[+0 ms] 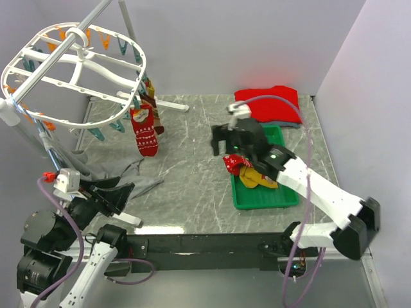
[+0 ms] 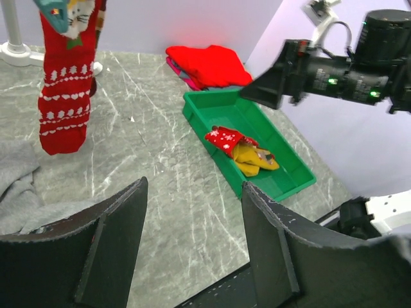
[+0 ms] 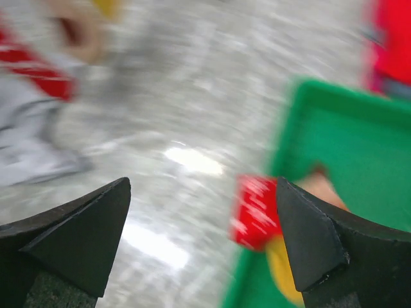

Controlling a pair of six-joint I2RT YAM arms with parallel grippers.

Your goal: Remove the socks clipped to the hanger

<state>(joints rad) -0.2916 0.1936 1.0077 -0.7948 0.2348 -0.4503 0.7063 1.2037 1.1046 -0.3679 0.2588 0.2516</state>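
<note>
Hanger (image 1: 96,63): hung at rear left, with one red sock (image 1: 145,131) clipped at its rim and dangling over the table (image 1: 192,147).
Green tray (image 1: 276,199): held red and yellow socks (image 1: 247,170).
Left gripper (image 2: 192,192): partly open, empty.
Right gripper (image 3: 202,186): spread wide, empty, above the tray's left edge.

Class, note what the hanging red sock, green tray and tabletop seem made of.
The hanging red sock: soft knitted fabric, matt, hanging limp. The green tray: likely moulded plastic, smooth with a slight sheen. The tabletop: grey with white veins, glossy; stone or laminate, unclear.
</note>
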